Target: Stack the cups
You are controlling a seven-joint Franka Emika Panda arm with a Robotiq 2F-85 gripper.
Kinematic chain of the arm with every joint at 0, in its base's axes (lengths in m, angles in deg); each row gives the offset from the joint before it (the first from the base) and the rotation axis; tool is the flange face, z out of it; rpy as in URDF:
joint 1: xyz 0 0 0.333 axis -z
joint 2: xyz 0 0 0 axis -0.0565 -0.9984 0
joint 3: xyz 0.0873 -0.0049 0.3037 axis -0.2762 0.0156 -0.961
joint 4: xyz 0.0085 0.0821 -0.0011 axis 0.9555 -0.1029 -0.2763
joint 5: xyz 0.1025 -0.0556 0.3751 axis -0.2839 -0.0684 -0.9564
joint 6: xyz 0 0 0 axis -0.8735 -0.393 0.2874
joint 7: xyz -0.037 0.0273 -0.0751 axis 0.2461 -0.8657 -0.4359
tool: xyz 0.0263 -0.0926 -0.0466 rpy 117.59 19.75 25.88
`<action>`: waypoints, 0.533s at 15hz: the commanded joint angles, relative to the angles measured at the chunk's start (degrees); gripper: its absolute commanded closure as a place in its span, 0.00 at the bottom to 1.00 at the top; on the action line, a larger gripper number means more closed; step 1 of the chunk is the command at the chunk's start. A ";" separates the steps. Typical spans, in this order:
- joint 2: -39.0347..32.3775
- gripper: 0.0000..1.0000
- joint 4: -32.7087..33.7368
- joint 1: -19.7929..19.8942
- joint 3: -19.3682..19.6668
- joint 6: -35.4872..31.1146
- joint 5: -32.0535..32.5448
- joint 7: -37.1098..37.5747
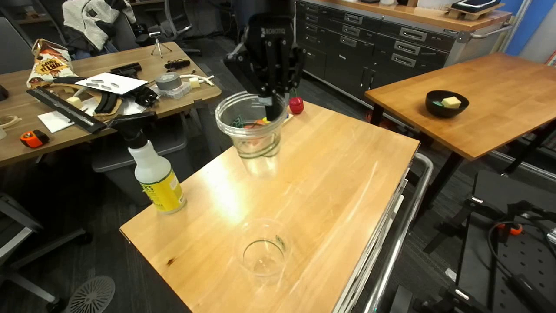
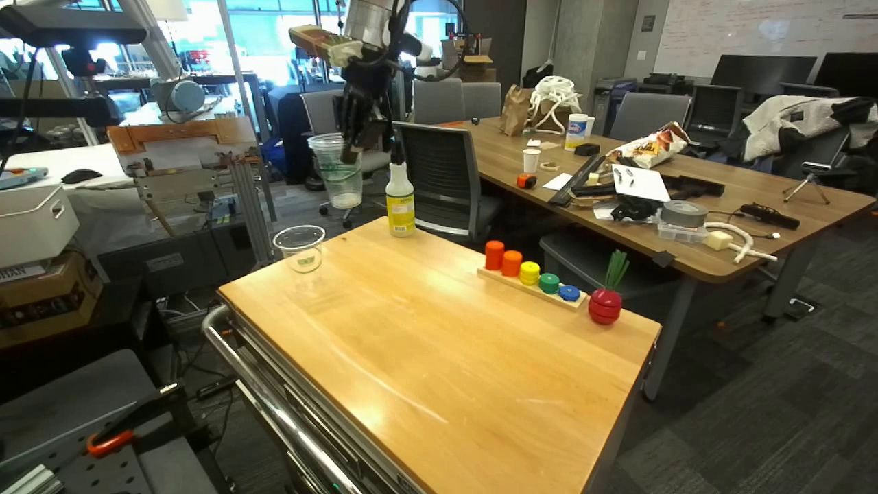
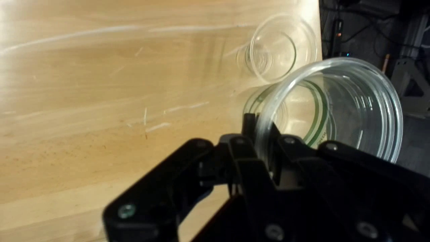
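Centring matters most: the black two-fingered gripper (image 3: 261, 127), closed to wall thickness, pinches the rim of the nested, clear, tapered plastic tumblers (image 2: 343, 182), higher than the lone clear plastic tumbler (image 1: 263, 256) and off to its side; align over its mouth, then lower gently.

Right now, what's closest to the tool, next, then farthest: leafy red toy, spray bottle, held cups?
In an exterior view:
1. Held cups, in the tool.
2. Spray bottle, by the far corner of the table.
3. Leafy red toy, by its right corner.
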 commanded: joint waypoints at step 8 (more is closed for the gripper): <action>7.73 0.98 -17.76 -1.11 -3.74 -5.11 -8.40 -14.65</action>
